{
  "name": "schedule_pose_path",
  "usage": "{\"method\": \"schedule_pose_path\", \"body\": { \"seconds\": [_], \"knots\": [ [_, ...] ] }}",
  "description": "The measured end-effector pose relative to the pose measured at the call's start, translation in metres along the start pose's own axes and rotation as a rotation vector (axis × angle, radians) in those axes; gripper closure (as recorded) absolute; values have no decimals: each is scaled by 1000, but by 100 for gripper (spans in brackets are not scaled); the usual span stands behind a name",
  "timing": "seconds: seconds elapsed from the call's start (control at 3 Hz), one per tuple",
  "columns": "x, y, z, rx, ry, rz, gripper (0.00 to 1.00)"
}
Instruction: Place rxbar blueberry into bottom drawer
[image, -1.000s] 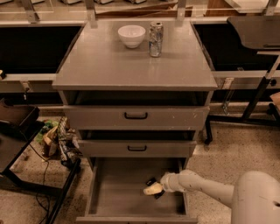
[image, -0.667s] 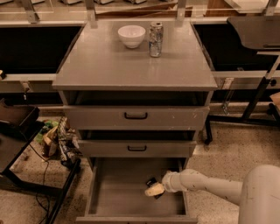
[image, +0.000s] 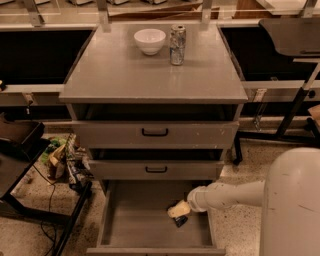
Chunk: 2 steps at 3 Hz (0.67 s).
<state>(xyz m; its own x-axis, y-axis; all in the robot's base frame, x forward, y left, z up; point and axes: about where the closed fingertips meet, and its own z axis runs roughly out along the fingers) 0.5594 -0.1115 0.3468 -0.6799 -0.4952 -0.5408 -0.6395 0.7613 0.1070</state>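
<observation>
The bottom drawer (image: 150, 235) is pulled fully out, a wide plain grey tray below two shallower drawers. My white arm reaches in from the right, and the gripper (image: 178, 212) sits low over the right half of the drawer floor. The rxbar blueberry (image: 181, 221) shows as a small dark piece right at the gripper's tip, close to the floor. It is not held but lying there.
On the cabinet top stand a white bowl (image: 150, 40) and a silver drink can (image: 177, 45). The top drawer (image: 155, 133) and middle drawer (image: 156, 170) are partly out above the gripper. Clutter and cables (image: 62, 162) lie on the floor at left; table legs (image: 295, 107) stand at right.
The gripper has risen over nearly the same spot in the bottom drawer. The white arm housing at the right edge now fills more of the view.
</observation>
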Motion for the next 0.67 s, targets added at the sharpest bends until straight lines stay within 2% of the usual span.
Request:
{"method": "schedule_pose_path", "body": {
  "seconds": [0.33,0.67],
  "knots": [
    [-26,2,-50,92,1,61,0],
    [-71,16,-97,186,-83,99,0]
  ]
}}
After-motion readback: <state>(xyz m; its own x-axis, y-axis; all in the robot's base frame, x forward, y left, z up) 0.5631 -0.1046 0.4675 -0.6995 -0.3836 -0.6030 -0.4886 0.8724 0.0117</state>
